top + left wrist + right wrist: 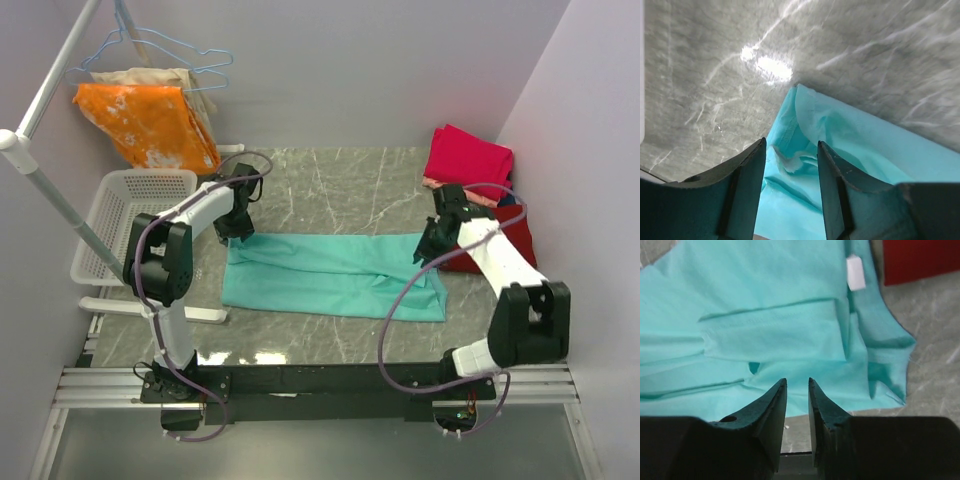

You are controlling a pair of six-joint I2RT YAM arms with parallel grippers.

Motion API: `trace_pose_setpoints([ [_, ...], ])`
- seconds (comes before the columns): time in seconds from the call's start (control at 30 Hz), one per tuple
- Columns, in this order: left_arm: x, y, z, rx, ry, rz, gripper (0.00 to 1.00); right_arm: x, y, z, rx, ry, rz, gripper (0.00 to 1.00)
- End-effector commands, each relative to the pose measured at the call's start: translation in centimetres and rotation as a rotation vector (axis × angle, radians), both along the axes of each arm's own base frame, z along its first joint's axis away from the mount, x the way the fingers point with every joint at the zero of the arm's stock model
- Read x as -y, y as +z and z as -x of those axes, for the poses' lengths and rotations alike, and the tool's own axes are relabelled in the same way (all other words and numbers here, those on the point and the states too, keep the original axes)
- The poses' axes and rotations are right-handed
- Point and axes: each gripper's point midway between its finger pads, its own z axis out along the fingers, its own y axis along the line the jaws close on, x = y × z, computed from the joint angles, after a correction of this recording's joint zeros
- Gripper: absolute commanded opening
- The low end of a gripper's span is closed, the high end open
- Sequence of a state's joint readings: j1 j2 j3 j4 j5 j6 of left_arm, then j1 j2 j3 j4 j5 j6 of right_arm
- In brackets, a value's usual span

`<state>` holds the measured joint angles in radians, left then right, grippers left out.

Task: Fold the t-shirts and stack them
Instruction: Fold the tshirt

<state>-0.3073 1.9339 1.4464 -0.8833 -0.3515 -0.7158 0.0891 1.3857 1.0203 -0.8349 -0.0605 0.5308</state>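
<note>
one teal t-shirt (335, 275), folded into a long band, across the table's (330, 180) centre. left gripper (237, 232) at table's left, jaws moderately apart, empty; right gripper (430, 250) at table's right, jaws narrowly apart, empty. step: apparently mid-fold. next: regrip, fold crosswise.

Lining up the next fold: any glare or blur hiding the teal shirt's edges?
Left wrist: bright glare patch on the table, just beside the teal shirt, whose edges stay readable. Right wrist: even light, folds sharp. Top external: bright reflections near the table's front edge.
</note>
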Motion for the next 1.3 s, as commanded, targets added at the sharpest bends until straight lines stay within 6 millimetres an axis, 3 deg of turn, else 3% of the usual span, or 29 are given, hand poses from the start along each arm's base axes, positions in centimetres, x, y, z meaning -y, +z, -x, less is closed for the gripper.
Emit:
trace_pose_setpoints([
  [0.0,0.5,4.0,-2.3,0.131,0.007,0.018,0.50,-2.2,0.7,-4.5,0.056,0.051,-0.033,0.31],
  [0.37,1.4,2.7,-2.2,0.060,-0.048,0.042,0.50,-5.7,-3.0,-11.7,-0.004,0.103,-0.044,0.31],
  [0.47,1.0,1.2,-1.7,-0.008,-0.053,0.002,0.48,-6.0,-4.2,-12.3,-0.044,0.112,-0.030,0.29],
  [0.7,0.7,-0.2,-1.2,-0.064,-0.047,-0.026,0.48,-6.1,-5.8,-12.4,-0.106,0.107,-0.017,0.28],
  [0.87,0.8,-1.2,-2.1,-0.093,-0.041,-0.046,0.48,-6.4,-6.6,-12.9,-0.143,0.115,-0.024,0.28],
  [1.0,1.1,-1.1,-4.1,-0.074,-0.035,-0.057,0.48,-6.9,-7.3,-13.6,-0.175,0.125,-0.035,0.28],
  [1.2,1.1,-1.1,-7.5,-0.047,-0.019,-0.064,0.48,-7.1,-7.6,-16.2,-0.191,0.118,-0.043,0.28],
  [1.27,0.7,-1.9,-8.2,-0.057,-0.012,-0.064,0.49,-7.2,-7.3,-17.4,-0.180,0.116,-0.042,0.28],
])
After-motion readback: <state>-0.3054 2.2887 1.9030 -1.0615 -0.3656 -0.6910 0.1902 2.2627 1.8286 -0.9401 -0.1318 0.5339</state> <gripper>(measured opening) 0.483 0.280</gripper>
